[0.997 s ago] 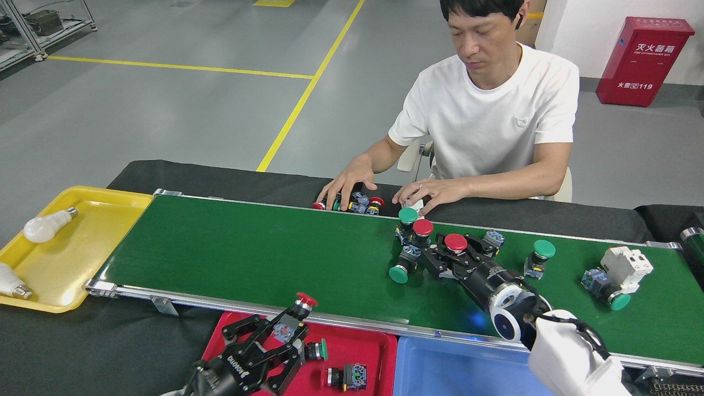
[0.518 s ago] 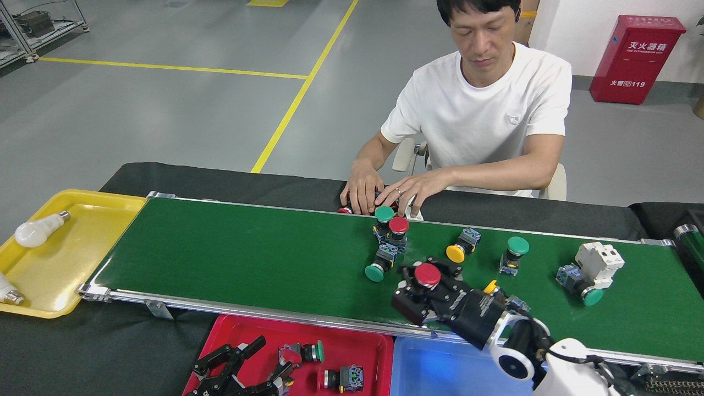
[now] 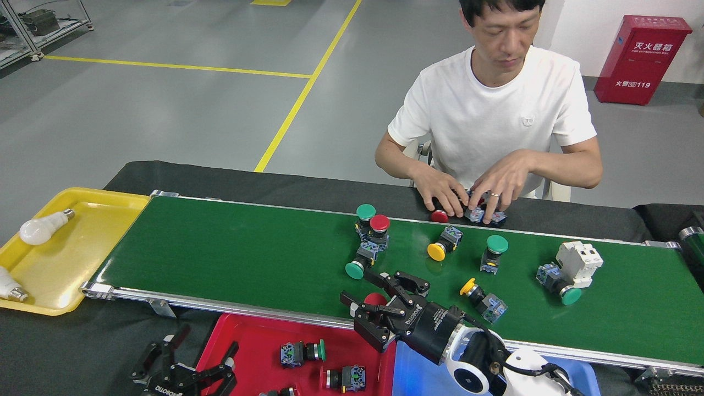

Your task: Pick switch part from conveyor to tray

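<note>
The dark-green conveyor [image 3: 236,258] runs across the head view. Below its near rail lies the red tray [image 3: 250,344], holding a green-capped switch part [image 3: 301,352] and two others at the frame's bottom. My right gripper [image 3: 369,297] is over the near rail, at the tray's right end. It is open at a red-capped switch part [image 3: 375,299]. My left gripper [image 3: 201,352] is low at the tray's left edge, open with nothing in it. Several switch parts lie on the belt, among them a green and red cluster [image 3: 371,231], a yellow one [image 3: 438,250] and a green one [image 3: 495,247].
A person sits behind the belt, hands [image 3: 473,195] on parts on the black cloth. A white breaker [image 3: 577,257] with a green-capped switch lies at the belt's right. A blue tray [image 3: 410,379] adjoins the red one. A yellow tray [image 3: 82,242] with bulbs sits left.
My right gripper has carried the red-capped switch off the belt's middle toward the near rail. My left gripper let go of a switch into the red tray and dropped back left. The person's hands moved right.
</note>
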You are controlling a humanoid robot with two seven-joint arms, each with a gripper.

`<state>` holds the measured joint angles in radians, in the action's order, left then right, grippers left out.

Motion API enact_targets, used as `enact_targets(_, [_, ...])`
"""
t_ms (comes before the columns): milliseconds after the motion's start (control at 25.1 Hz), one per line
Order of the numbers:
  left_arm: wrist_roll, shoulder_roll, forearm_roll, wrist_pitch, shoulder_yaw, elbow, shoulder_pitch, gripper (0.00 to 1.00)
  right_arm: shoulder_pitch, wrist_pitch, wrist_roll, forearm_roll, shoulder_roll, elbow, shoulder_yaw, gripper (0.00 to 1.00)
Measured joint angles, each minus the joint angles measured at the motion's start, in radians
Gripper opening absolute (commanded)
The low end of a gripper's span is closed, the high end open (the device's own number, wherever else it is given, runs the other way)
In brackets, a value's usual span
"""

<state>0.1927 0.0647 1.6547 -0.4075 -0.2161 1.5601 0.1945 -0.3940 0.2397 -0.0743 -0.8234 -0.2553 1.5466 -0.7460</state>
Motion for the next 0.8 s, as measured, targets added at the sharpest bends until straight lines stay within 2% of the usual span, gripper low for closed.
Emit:
enact_targets(159, [0.010,0.009,-0.008,-0.002,-0.003,0.000,-0.014,1.00,0.000,-0.001,-0.003,0.000,0.000,0.035,-0.007,0.91])
enact_targets(239, [-0.020,0.012,-0.033,-0.031,-0.003,0.000,-0.039,1.00,0.000,-0.003,-0.003,0.000,0.000,0.062,-0.007,0.91])
enact_targets(478, [-0.091,0.083,-0.151,-0.122,-0.003,-0.018,-0.117,1.00,0.000,-0.043,-0.004,0.001,-0.001,0.077,0.058,0.91])
enact_targets(598, [-0.098,0.125,-0.163,-0.158,0.005,-0.037,-0.149,1.00,-0.001,-0.146,-0.004,-0.004,-0.003,0.074,0.122,0.91])
enact_targets(678, [-0.116,0.128,-0.163,-0.218,0.011,-0.068,-0.181,1.00,-0.002,-0.242,-0.007,-0.006,-0.018,0.070,0.156,0.91])
enact_targets(797, [-0.182,0.117,-0.163,-0.302,0.028,-0.123,-0.245,1.00,0.003,-0.381,-0.001,-0.008,-0.073,0.058,0.191,0.95])
